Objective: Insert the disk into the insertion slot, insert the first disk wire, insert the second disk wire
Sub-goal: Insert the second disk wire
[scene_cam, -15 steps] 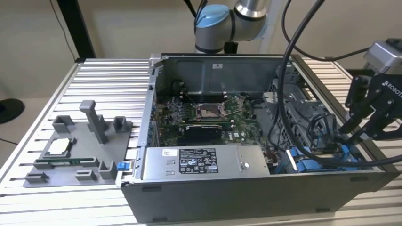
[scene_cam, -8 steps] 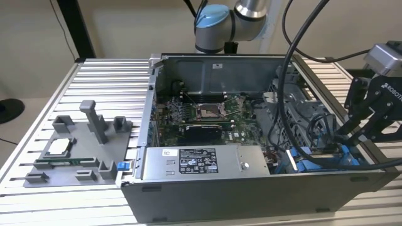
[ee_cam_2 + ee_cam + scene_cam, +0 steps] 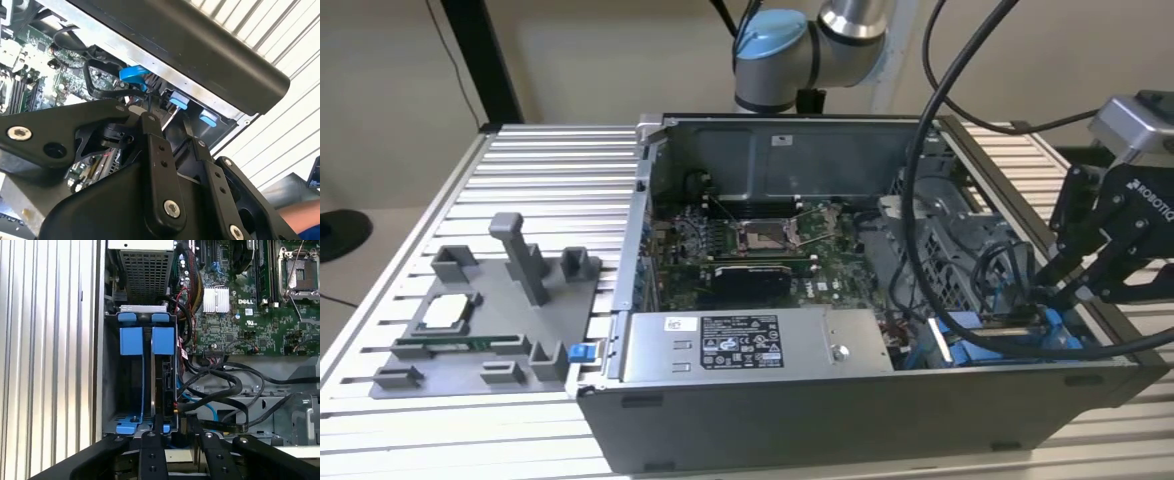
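Observation:
The insertion slot [image 3: 131,341], a grey bay with bright blue rails and tabs, sits in the front corner of the open computer case [image 3: 854,420] on the exterior view's right. The disk [image 3: 163,385] stands edge-on inside the bay, a dark slab ending at a blue tab. My gripper [image 3: 174,421] hangs at the disk's near end, close to where black wires [image 3: 220,375] and a thin blue wire [image 3: 212,412] run past. In the exterior view the gripper [image 3: 1051,298] reaches down onto the blue bay [image 3: 981,335]. The second wrist view shows the gripper [image 3: 169,122] just before two blue tabs [image 3: 179,102].
A grey box with a sticker [image 3: 740,345] lies along the case's front. The motherboard [image 3: 761,240] fills the case floor. A perforated metal cage [image 3: 147,275] stands beyond the bay. A grey parts fixture [image 3: 480,320] rests on the slatted table at the exterior view's left. Thick black cables [image 3: 947,250] hang over the case.

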You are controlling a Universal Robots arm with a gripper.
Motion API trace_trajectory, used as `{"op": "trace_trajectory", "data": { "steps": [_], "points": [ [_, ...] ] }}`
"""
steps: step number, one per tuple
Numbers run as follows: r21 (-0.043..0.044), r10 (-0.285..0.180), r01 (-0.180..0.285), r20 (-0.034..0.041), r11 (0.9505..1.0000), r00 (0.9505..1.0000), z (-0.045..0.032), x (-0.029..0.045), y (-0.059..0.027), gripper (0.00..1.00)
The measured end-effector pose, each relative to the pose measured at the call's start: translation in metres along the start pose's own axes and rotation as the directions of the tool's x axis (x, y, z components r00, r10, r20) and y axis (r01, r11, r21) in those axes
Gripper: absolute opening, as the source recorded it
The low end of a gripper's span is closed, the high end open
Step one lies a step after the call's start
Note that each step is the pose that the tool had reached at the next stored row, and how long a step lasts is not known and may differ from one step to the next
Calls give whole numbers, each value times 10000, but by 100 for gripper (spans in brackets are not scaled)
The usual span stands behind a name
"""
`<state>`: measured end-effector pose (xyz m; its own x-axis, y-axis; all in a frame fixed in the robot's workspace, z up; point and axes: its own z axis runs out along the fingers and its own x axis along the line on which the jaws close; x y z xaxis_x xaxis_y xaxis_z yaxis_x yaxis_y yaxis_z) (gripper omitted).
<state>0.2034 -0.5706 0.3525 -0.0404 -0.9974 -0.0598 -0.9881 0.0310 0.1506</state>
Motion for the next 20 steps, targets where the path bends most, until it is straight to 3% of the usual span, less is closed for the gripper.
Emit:
{"op": "trace_trajectory", "data": {
  "steps": [2,13,15,18,20],
  "points": [
    [1,63,-63,45,10000,10000,1,0,0,100],
    [-16,113,-113,88,9999,9999,25,11,-4,100],
    [-18,114,-114,146,9999,9998,33,12,-5,100],
    [-26,110,-109,327,9999,9994,36,12,-6,100],
    [-28,117,-116,367,9999,9993,37,11,-6,100]
  ]
}}
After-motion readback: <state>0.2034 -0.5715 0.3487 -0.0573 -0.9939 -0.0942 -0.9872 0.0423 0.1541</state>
